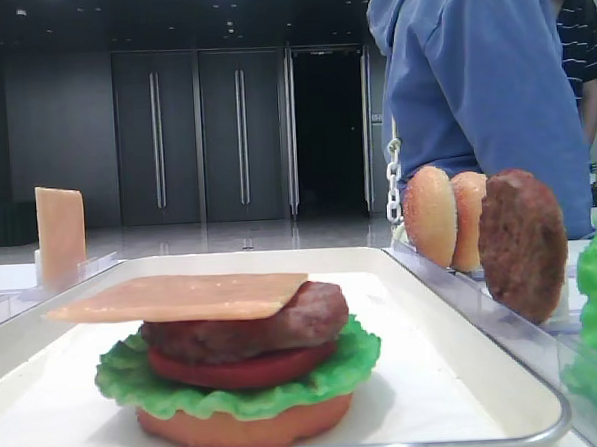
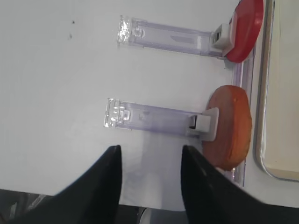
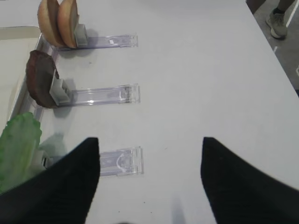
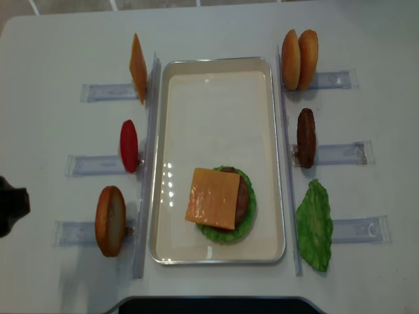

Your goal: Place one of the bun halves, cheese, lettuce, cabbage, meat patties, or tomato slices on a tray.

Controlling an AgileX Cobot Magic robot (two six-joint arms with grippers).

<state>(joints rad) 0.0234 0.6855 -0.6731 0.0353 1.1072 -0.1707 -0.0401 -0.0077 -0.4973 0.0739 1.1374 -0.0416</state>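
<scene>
On the white tray [image 4: 216,111] stands a stack: an orange bun base [image 1: 244,427], lettuce [image 1: 327,377], a tomato slice [image 1: 241,370], a meat patty [image 1: 249,331] and a cheese slice [image 4: 213,197] on top. My left gripper [image 2: 148,182] is open and empty over the table, near a bun half [image 2: 229,126] upright in its clear holder [image 2: 154,119]. My right gripper [image 3: 149,179] is open wide and empty beside a lettuce leaf [image 3: 18,144], with a clear holder [image 3: 119,161] lying between its fingers.
Left of the tray, holders carry a cheese slice [image 4: 137,69], a tomato slice [image 4: 129,145] and a bun half [image 4: 110,220]. On the right are two bun halves [image 4: 299,59], a patty [image 4: 306,137] and lettuce [image 4: 314,224]. A person in blue [image 1: 481,84] stands behind the table.
</scene>
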